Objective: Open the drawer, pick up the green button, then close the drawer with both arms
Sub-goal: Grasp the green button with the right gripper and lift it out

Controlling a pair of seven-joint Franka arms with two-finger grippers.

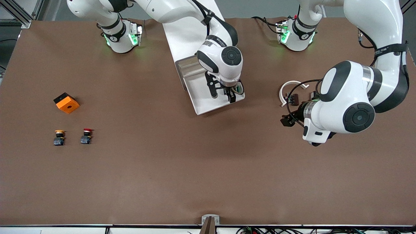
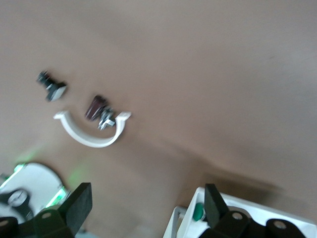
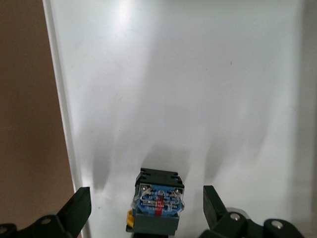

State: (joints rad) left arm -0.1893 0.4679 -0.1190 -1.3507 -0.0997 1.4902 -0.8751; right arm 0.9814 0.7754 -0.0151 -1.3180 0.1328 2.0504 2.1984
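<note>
The lowest drawer is pulled out of the white cabinet as a shallow white tray. My right gripper is down in it, open, with its fingers on either side of the button and not touching it. In the right wrist view I see the button's black-and-blue base on the drawer floor; its cap is hidden there. The left wrist view shows the green cap inside the drawer's corner. My left gripper is open and empty over the table beside the drawer; its fingers are spread wide.
A white C-shaped clip with a small dark part lies near the left gripper. An orange block, a yellow-capped button and a red-capped button sit toward the right arm's end of the table.
</note>
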